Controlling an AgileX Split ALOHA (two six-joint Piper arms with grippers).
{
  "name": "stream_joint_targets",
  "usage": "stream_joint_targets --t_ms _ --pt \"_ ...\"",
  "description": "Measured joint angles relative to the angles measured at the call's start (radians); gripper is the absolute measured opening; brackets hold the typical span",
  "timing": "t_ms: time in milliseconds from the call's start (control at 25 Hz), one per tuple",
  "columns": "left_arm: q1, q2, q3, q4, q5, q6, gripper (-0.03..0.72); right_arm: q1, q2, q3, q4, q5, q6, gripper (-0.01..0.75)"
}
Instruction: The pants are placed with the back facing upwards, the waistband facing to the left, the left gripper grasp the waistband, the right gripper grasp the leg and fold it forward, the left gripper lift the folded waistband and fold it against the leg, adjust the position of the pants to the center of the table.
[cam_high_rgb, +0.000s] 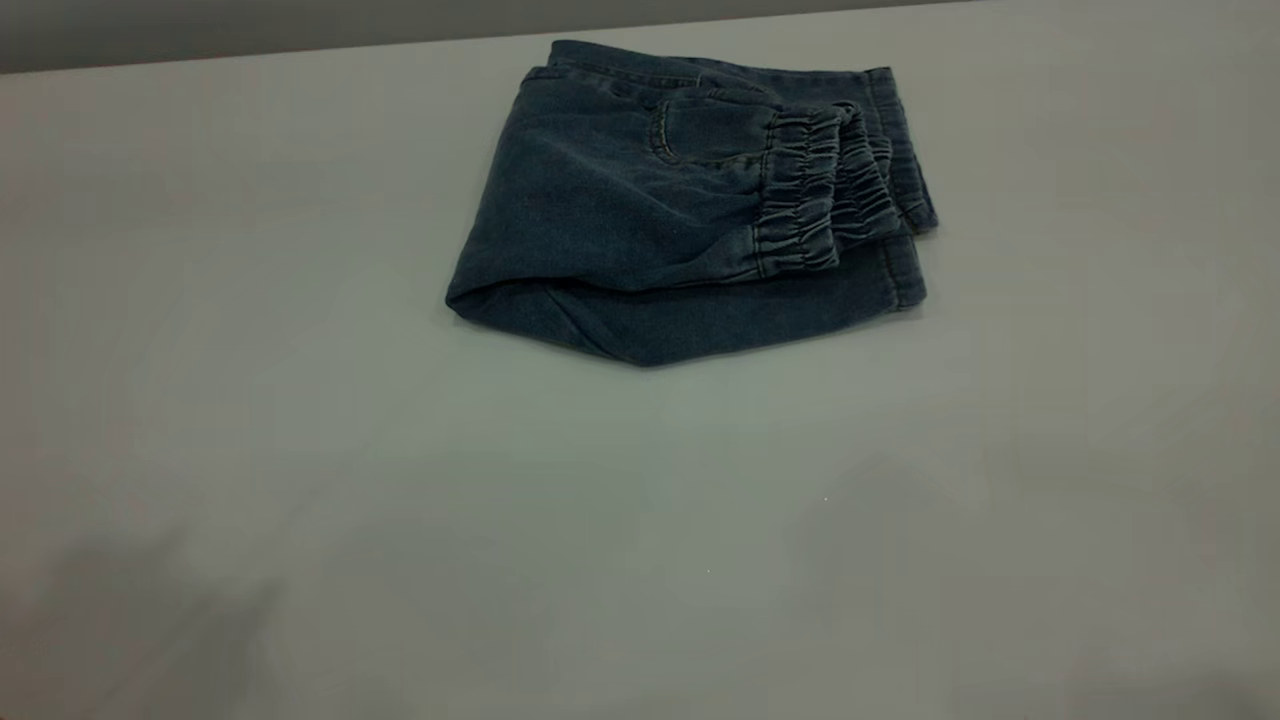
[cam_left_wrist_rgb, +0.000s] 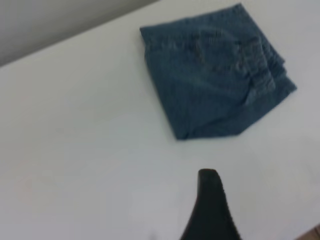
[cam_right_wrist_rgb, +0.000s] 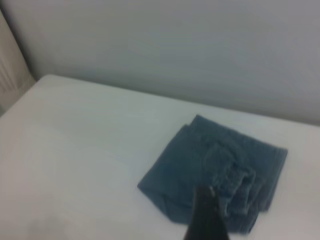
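Note:
The pants (cam_high_rgb: 640, 210) lie folded into a compact blue denim packet on the far middle of the table (cam_high_rgb: 600, 520). The gathered waistband (cam_high_rgb: 800, 195) is on top, turned toward the right, over the leg, whose flat hem (cam_high_rgb: 905, 275) sticks out beneath it. A stitched pocket (cam_high_rgb: 700, 130) faces up. No gripper touches the cloth. Only a black tip of my left gripper (cam_left_wrist_rgb: 210, 205) shows, over bare table short of the pants (cam_left_wrist_rgb: 210, 75). A black tip of my right gripper (cam_right_wrist_rgb: 206, 215) rises in front of the pants (cam_right_wrist_rgb: 200, 170), held above and apart from them.
The table's far edge (cam_high_rgb: 300, 48) runs just behind the pants, with a grey wall beyond it. Faint shadows fall on the near left of the table (cam_high_rgb: 130, 610). Bare tabletop stretches left, right and in front of the pants.

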Motion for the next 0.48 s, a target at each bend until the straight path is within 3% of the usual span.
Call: stream_joint_targets --t_ms 480 --pt "0.0 -0.37 0.371 0.0 -0.001 0.026 0.47 0.0 -0.387 0.359 -0.056 0.0 -0.003 0.434"
